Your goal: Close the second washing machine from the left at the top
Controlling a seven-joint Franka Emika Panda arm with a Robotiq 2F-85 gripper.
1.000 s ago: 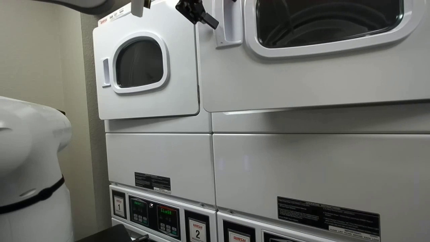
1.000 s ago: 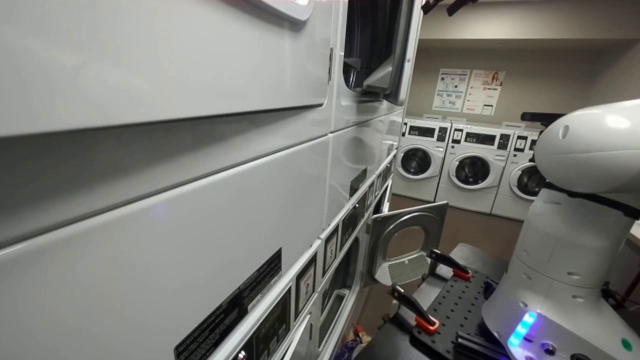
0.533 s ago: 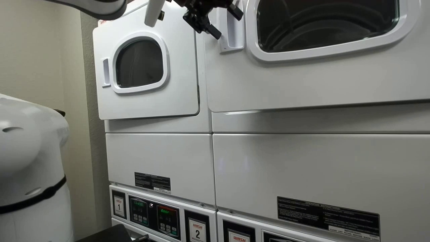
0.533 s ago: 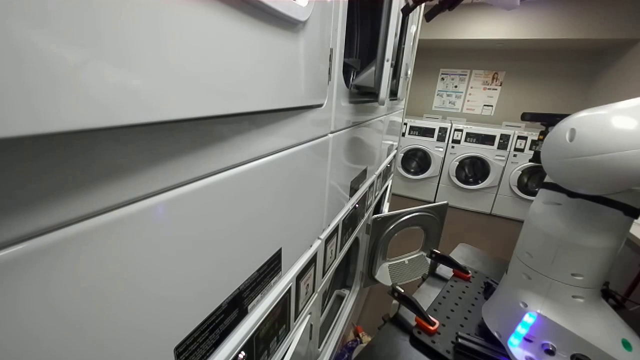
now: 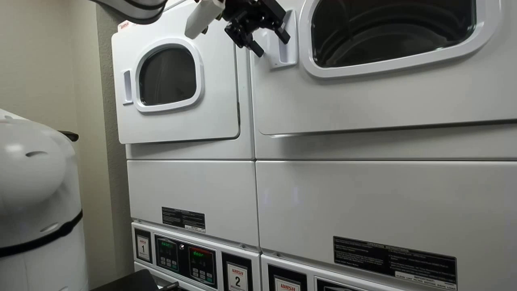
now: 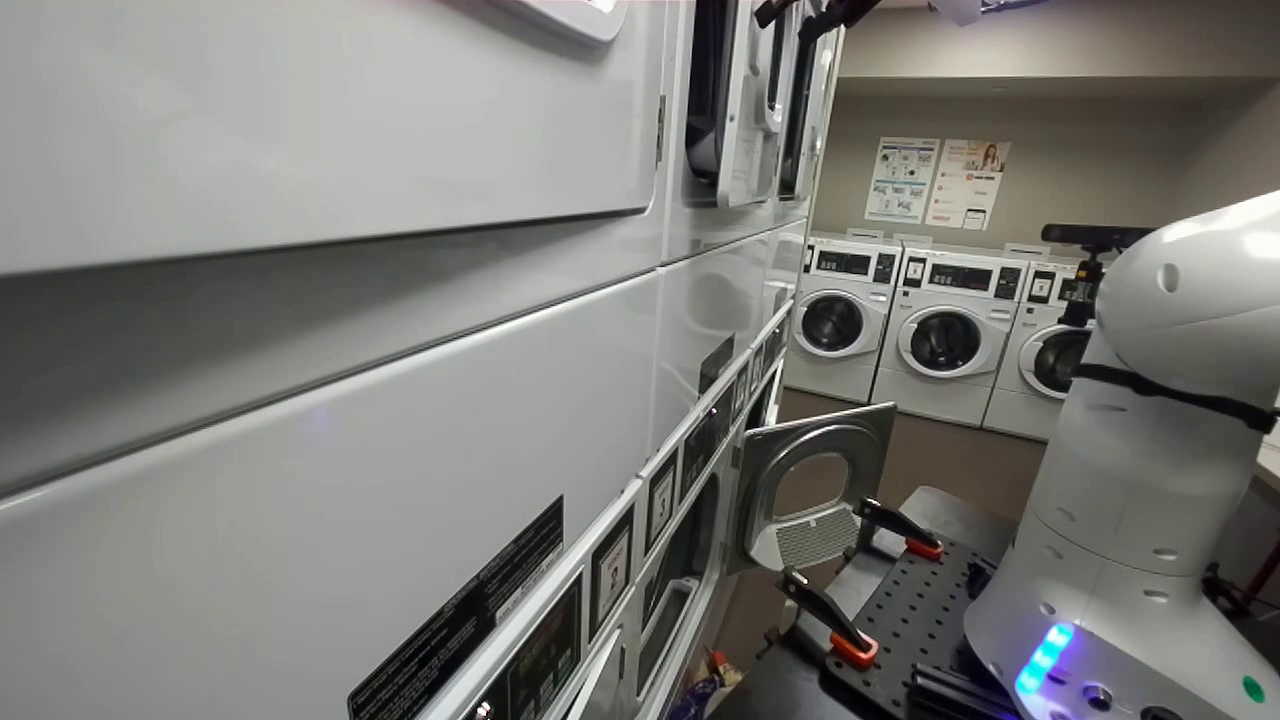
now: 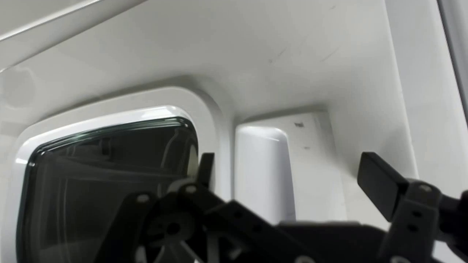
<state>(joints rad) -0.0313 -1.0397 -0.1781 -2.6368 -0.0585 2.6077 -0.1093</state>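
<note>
While the jaws are standing apart, their black, squared pads are flanking the handle in the wrist view. Whether they're touching it: can't tell. The second upper door is sitting right at the jaws. It's hanging ajar, which is only reading clearly in an exterior view, where a dark drum opening is showing near the jaws, beside the door's free edge. Wrist view is giving mostly outer face: smooth white, lightly scuffed, two small dark marks by the handle, which is curving inward like a scoop. Just past the handle from the jaws, the window is showing dark glass, dim curved banding, rounded white frame. What the drum is holding: too dark to tell.

Below the jaws, a green display is reading "door". Well below them, an exterior view is catching a lower door standing wide open: metallic, rounded cut-out, mesh panel. Also well below, the desk is carrying a perforated black plate, orange-tipped clamps and the white arm base.
</note>
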